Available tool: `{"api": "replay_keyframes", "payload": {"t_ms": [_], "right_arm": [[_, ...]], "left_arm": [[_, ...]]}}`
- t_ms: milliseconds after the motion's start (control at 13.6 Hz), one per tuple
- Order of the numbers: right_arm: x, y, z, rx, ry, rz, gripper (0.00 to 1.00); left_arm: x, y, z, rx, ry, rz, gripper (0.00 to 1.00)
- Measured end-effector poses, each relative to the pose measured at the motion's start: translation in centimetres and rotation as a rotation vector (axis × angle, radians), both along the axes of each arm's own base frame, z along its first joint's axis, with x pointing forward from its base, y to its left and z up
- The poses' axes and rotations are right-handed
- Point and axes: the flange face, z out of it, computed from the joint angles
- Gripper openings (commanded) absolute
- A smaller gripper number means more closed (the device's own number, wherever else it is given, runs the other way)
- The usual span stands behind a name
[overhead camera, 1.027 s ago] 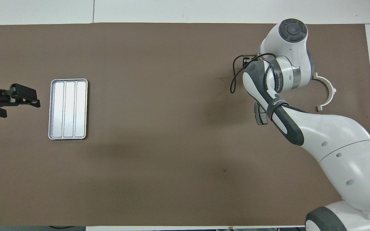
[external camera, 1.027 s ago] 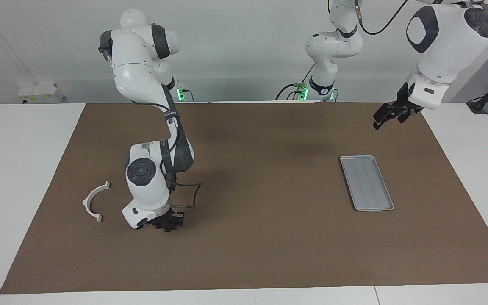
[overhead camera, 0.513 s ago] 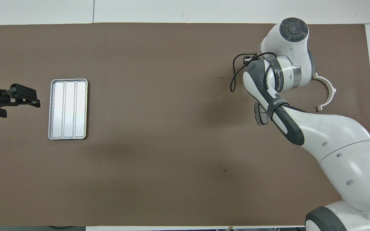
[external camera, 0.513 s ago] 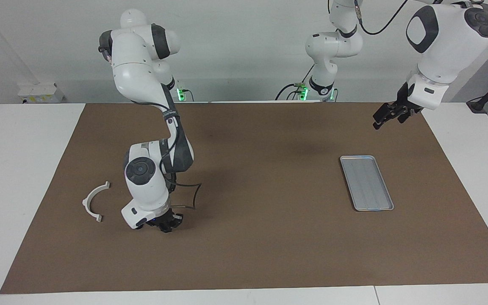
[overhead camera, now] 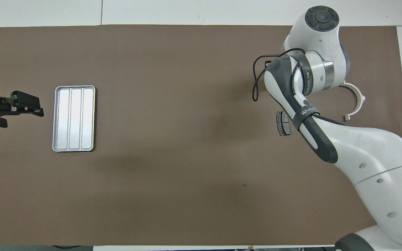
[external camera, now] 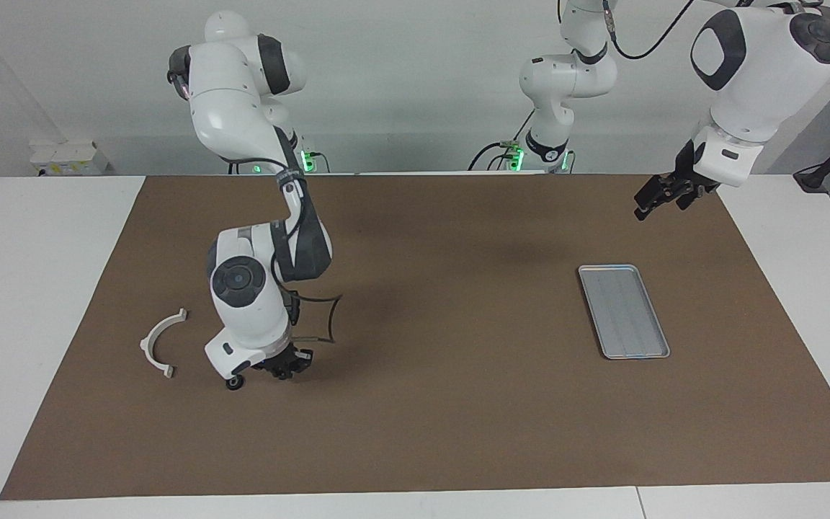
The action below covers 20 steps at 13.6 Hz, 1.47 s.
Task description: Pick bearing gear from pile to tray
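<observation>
The pile lies at the right arm's end of the mat. A white half-ring bracket [external camera: 159,344] shows there, also in the overhead view [overhead camera: 356,103]. A dark grey brake pad [overhead camera: 283,123] lies partly under the right arm. My right gripper [external camera: 282,369] hangs low over the pile, beside the bracket, and what it holds is hidden. A small black round piece [external camera: 233,383] shows just under the hand's white housing. The silver grooved tray [external camera: 624,311] lies empty at the left arm's end [overhead camera: 74,118]. My left gripper [external camera: 656,198] [overhead camera: 26,104] waits in the air beside the tray.
A brown mat [external camera: 458,432] covers most of the white table. A loose black cable [external camera: 328,328] loops off the right wrist, close to the mat. The right arm's bulk hides part of the pile in the overhead view.
The right hand has lifted a little off the mat over the pile. The small black round piece now shows under its housing. The left arm has not moved.
</observation>
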Motion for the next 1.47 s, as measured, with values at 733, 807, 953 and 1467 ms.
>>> {"api": "replay_keyframes", "payload": {"t_ms": [733,807,953,1467], "right_arm": [[-13.1,22.5,14.5,0.114,-0.012,-0.309,0.00],[-14.1,24.4,14.2,0.119,-0.017,-0.342,0.00],[-15.4,27.3,12.9,0.132,-0.027,-0.378,0.00],[-17.3,34.2,-1.1,0.119,-0.036,-0.415,0.00]], "left_arm": [[0.0,0.0,0.0,0.000,0.000,0.000,1.00],[0.0,0.0,0.0,0.000,0.000,0.000,1.00],[0.0,0.0,0.0,0.000,0.000,0.000,1.00],[0.0,0.0,0.0,0.000,0.000,0.000,1.00]]}}
